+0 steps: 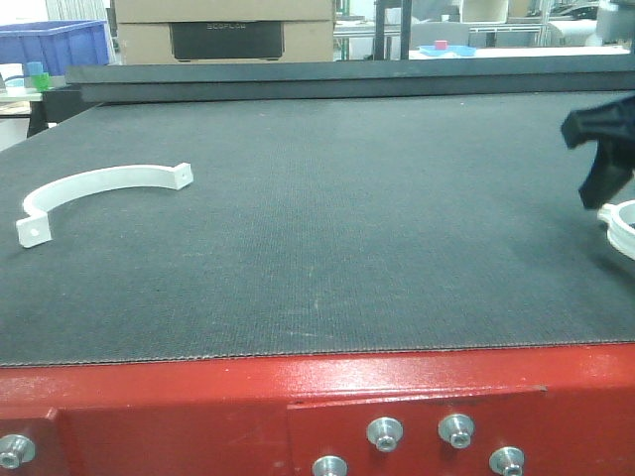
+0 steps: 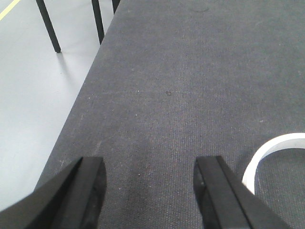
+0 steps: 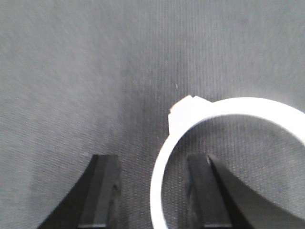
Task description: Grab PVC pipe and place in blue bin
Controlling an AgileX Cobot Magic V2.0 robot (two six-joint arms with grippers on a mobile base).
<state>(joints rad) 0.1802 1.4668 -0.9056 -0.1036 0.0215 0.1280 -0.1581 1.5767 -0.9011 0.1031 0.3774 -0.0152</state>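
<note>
Two white curved PVC pipe pieces lie on the dark mat. One PVC pipe half-ring (image 1: 99,186) lies at the left, and its end (image 2: 271,151) shows to the right of my left gripper (image 2: 150,188). That gripper is open over bare mat with nothing between its fingers. The other PVC pipe ring (image 1: 622,220) lies at the right edge. My right gripper (image 1: 600,178) hovers just over it, open. In the right wrist view the ring's band (image 3: 238,106) runs between the open fingers of the right gripper (image 3: 151,164), closer to the right finger. The blue bin (image 1: 55,42) stands far back left, off the mat.
The mat's left edge drops to the grey floor (image 2: 33,95), where table legs (image 2: 49,26) stand. A red metal front rail (image 1: 317,407) with bolts borders the near edge. Cardboard boxes (image 1: 223,30) and a small blue tray (image 1: 446,48) sit behind the table.
</note>
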